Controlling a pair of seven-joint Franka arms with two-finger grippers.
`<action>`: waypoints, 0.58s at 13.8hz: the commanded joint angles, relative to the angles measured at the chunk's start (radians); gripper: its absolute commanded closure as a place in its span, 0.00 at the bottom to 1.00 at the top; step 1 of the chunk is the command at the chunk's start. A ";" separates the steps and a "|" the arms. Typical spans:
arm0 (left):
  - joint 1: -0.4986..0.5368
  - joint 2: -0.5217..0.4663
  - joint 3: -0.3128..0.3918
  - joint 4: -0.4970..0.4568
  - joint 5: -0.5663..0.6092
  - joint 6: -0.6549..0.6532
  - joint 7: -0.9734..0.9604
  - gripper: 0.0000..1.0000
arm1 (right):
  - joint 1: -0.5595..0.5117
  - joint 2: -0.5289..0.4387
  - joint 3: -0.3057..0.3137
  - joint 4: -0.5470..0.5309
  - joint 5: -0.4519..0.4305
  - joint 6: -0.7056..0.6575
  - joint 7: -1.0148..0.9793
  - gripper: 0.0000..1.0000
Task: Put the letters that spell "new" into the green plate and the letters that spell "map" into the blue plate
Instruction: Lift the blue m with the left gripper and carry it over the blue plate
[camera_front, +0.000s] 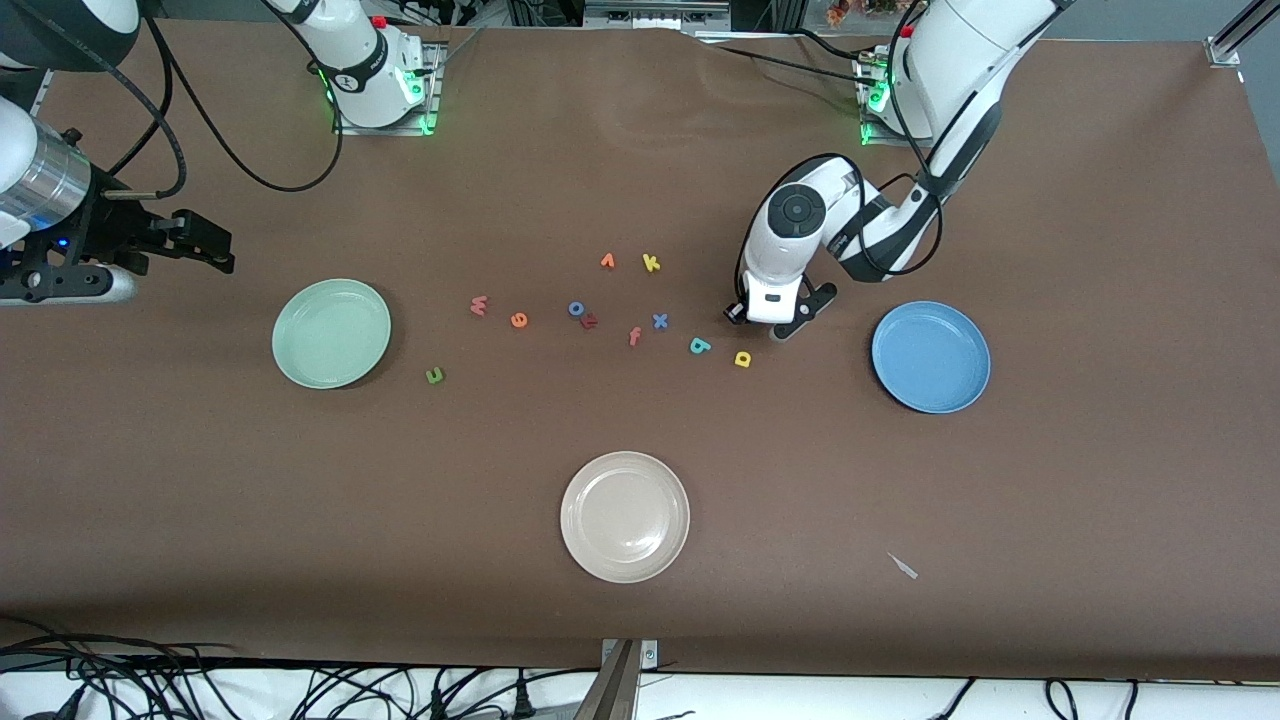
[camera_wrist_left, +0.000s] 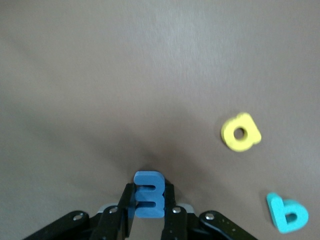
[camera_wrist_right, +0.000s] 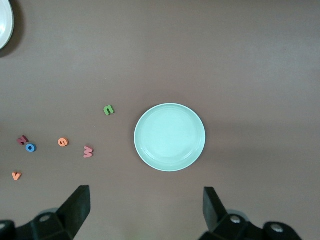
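We see our left gripper (camera_wrist_left: 148, 207) pinching the periwinkle-blue foam "m" (camera_wrist_left: 148, 194) on matte brown tabletop (camera_front: 1050, 500); our right gripper (camera_wrist_right: 145, 205) waits, fingers wide apart, above the smooth round mint-green plate (camera_wrist_right: 170, 137).

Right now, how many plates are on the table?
3. The green plate lies toward the right arm's end, the blue plate toward the left arm's end, and the beige-white plate between them, nearest the front camera. None seems hidden.

High front camera overlooks the table (camera_front: 1100, 500); wrist cameras look down close.
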 joint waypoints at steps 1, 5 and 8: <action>0.034 -0.064 -0.007 0.029 0.031 -0.130 0.067 0.98 | 0.000 -0.014 0.002 -0.007 0.003 0.002 0.006 0.00; 0.088 -0.096 -0.020 0.133 -0.015 -0.346 0.260 0.98 | 0.000 -0.014 0.002 -0.007 0.003 0.005 0.009 0.00; 0.126 -0.095 -0.012 0.299 -0.075 -0.574 0.484 0.98 | 0.000 -0.011 0.002 -0.006 0.005 0.020 0.012 0.00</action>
